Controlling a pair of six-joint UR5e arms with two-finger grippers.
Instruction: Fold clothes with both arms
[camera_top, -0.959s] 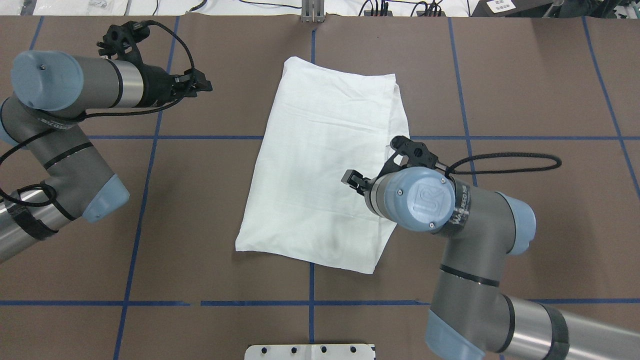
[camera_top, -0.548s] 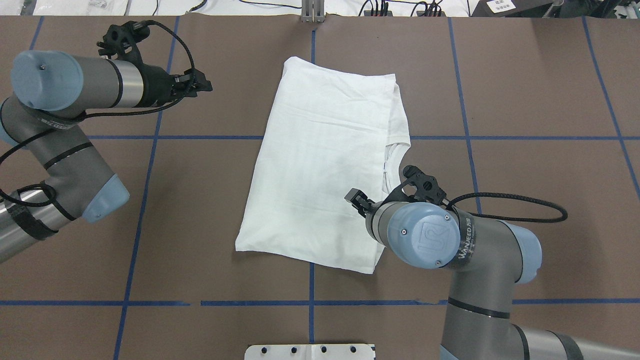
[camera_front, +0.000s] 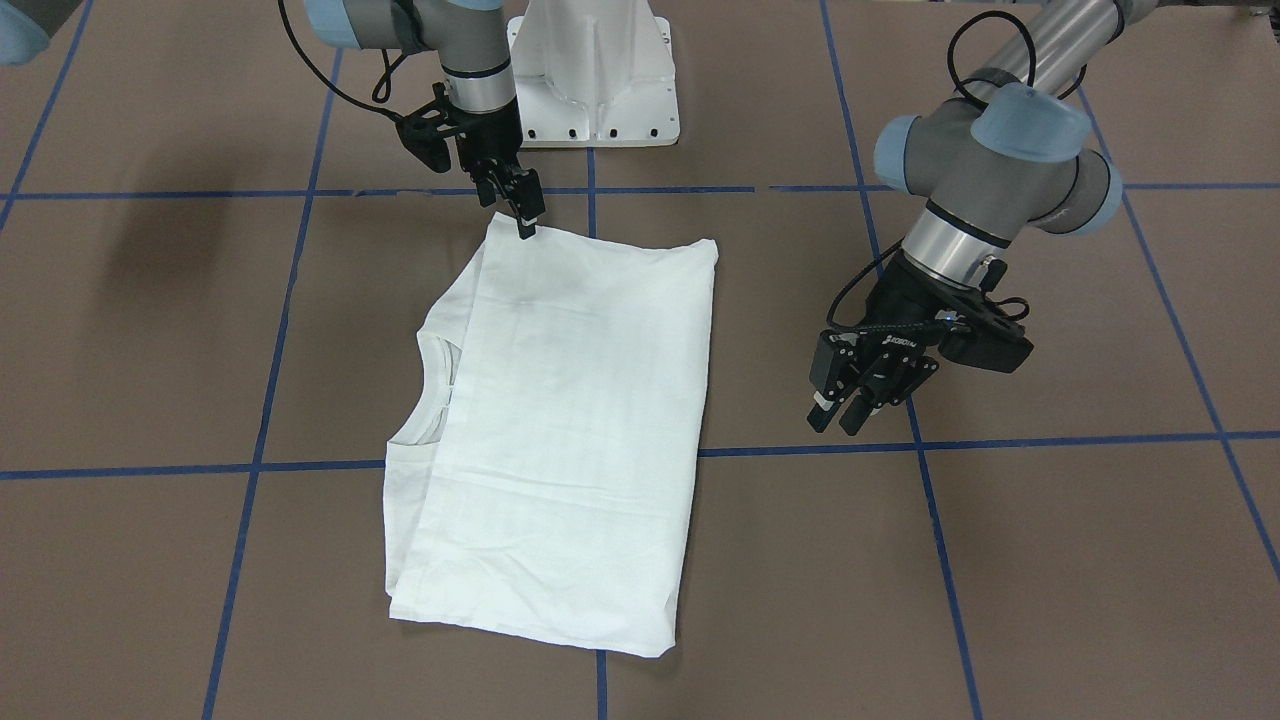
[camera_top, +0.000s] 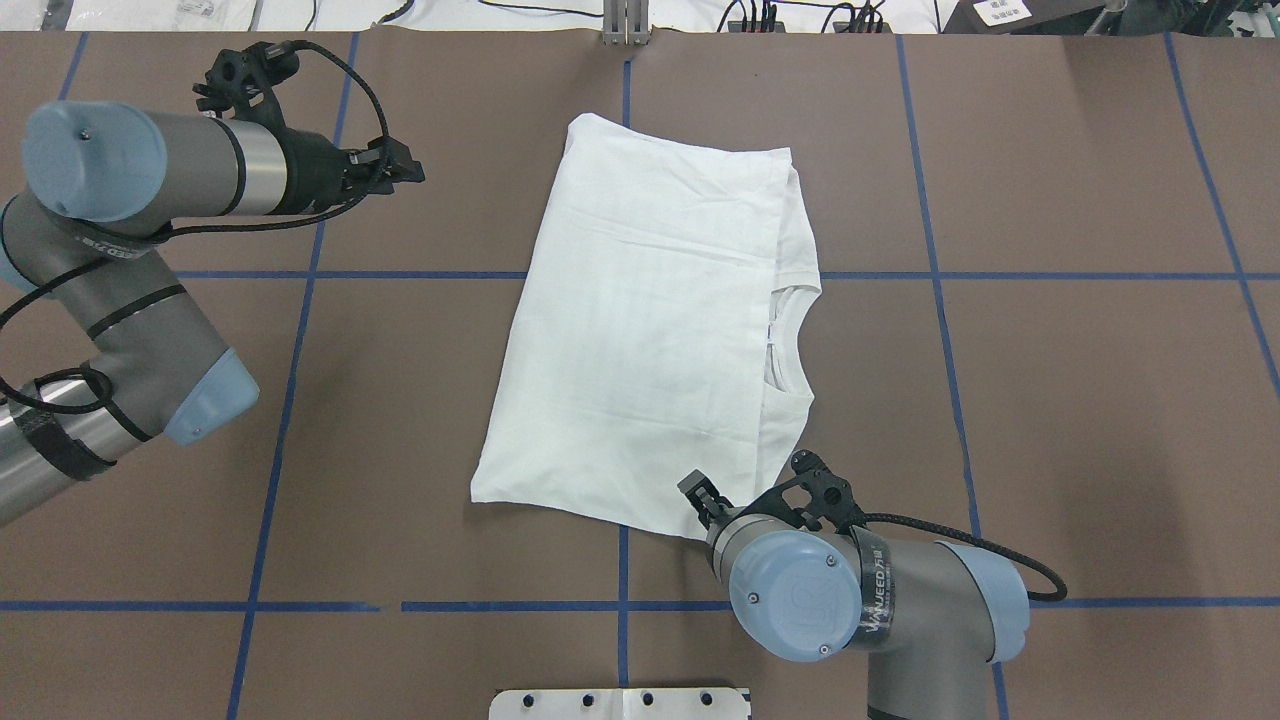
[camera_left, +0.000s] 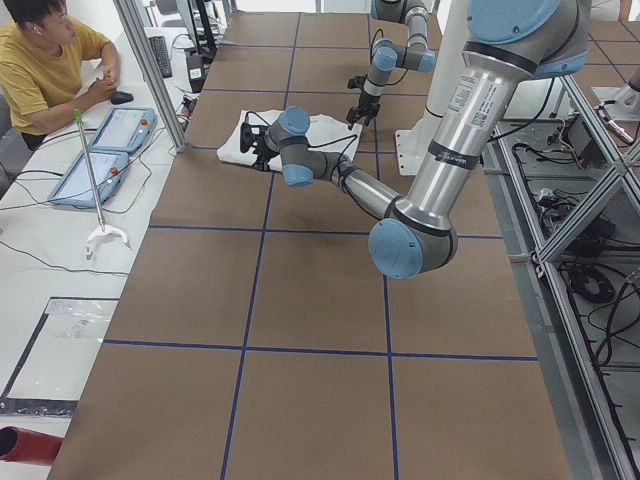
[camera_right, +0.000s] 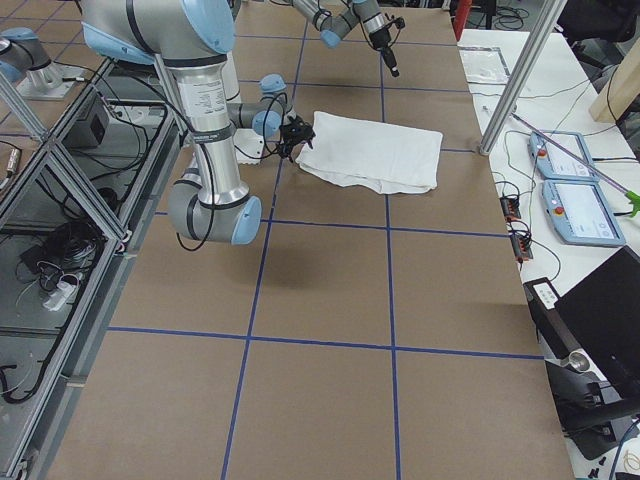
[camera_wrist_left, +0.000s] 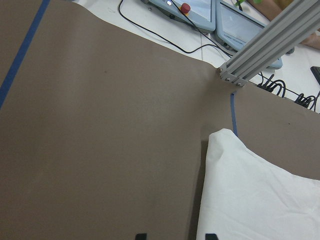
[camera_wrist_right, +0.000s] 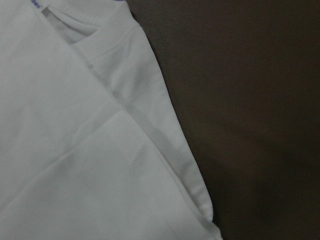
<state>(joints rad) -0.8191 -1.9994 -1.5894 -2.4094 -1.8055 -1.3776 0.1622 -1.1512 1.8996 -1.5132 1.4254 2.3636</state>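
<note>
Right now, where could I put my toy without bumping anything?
Bare brown table on the white shirt's collar side, and between shirt and left gripper. Crowded at the shirt's near corner, where the right gripper is.

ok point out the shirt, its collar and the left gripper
shirt (camera_top: 640, 340), overhead view, middle of the folded top layer
collar (camera_top: 777, 350), overhead view, ribbed neck edge
left gripper (camera_front: 835, 425), front-facing view, midway between its fingers' tips

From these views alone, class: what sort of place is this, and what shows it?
Most likely a robotics lab or test cell: the left arm and right arm stand over a table gridded with blue tape, and control pendants lie on a side bench.
</note>
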